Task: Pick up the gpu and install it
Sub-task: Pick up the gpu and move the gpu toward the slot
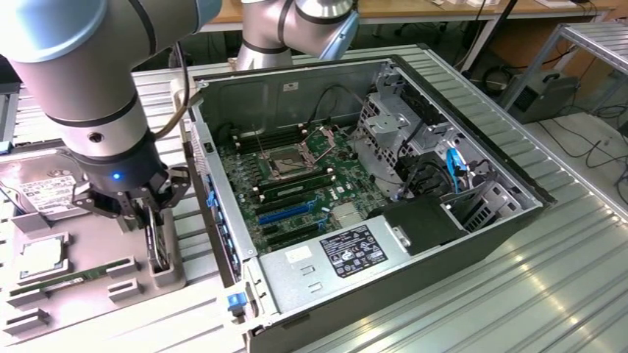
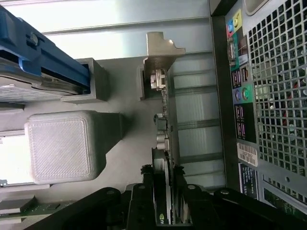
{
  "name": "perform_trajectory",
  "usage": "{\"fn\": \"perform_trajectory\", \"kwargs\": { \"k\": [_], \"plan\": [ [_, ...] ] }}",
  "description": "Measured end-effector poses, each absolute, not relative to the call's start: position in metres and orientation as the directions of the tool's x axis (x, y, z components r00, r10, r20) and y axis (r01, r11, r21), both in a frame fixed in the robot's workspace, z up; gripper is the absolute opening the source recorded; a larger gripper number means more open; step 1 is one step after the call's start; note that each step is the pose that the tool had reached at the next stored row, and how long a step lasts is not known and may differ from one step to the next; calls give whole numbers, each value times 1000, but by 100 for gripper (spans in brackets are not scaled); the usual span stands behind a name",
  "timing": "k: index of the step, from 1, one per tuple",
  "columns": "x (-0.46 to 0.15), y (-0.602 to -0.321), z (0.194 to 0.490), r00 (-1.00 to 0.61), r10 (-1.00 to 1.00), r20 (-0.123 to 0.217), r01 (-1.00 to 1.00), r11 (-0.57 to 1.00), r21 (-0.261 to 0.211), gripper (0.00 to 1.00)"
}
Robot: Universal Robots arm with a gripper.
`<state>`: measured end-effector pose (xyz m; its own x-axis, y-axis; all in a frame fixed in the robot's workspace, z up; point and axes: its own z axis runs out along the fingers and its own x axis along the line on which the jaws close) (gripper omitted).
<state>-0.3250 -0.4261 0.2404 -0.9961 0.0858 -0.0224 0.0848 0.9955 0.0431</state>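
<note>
You have the large black-and-grey steel computer case [image 1: 461, 287] lying open across the centre and right of the exterior view. At lower left sits the grey moulded parts tray [image 1: 93, 235], where the gpu [image 1: 157, 254] [image 2: 163, 120], a thin dark circuit card with a pale metal bracket [image 2: 160, 52] at one end, stands on edge in a grey slotted holder [image 1: 165, 278] just beside the case. The black two-finger gripper [image 1: 149, 224] [image 2: 164, 191] is down over it, fingers set against the card's two faces at its free edge, which I read as a pinch. I judge the card light and stiff but fragile, so take it squarely by the board edge, because the bracket end may tip it.
</note>
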Motion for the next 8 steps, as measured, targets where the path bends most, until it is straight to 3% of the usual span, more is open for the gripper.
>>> {"fn": "perform_trajectory", "kwargs": {
  "k": [8],
  "plan": [
    [-322, -426, 242, -1000, 23, -5, 22, 999, 42, 27]
  ]
}}
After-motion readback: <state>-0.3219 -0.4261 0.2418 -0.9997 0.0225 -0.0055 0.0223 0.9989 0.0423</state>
